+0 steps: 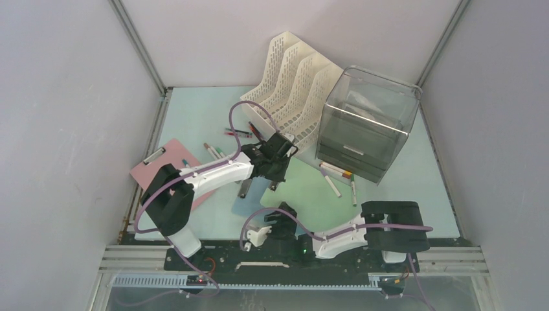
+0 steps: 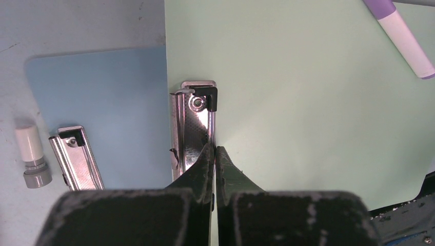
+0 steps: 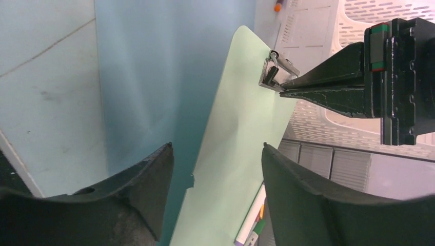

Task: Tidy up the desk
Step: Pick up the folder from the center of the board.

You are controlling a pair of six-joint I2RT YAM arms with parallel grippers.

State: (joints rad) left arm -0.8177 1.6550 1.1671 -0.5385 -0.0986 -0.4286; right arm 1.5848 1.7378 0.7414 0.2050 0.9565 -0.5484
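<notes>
The pale mint-blue desk [image 1: 201, 116] holds a pale green clipboard [image 1: 314, 197] that overlaps a small blue clipboard [image 1: 248, 206]. My left gripper [image 2: 215, 148] is shut on the green clipboard's metal clip [image 2: 197, 123]; the right wrist view shows its fingers [image 3: 318, 84] pinching that clip. My right gripper [image 3: 215, 148] is open at the green clipboard's near edge [image 3: 241, 128], with one jaw over the blue clipboard [image 3: 169, 66] and the other past the green one. It holds nothing.
A pink clipboard [image 1: 165, 167] lies at the left. Loose pens [image 1: 238, 133] and markers [image 1: 336, 176] lie about. A white file organiser [image 1: 298, 78] and a grey drawer unit [image 1: 369, 123] stand at the back. A stamp [image 2: 32, 164] lies by the blue clipboard's clip [image 2: 77, 156].
</notes>
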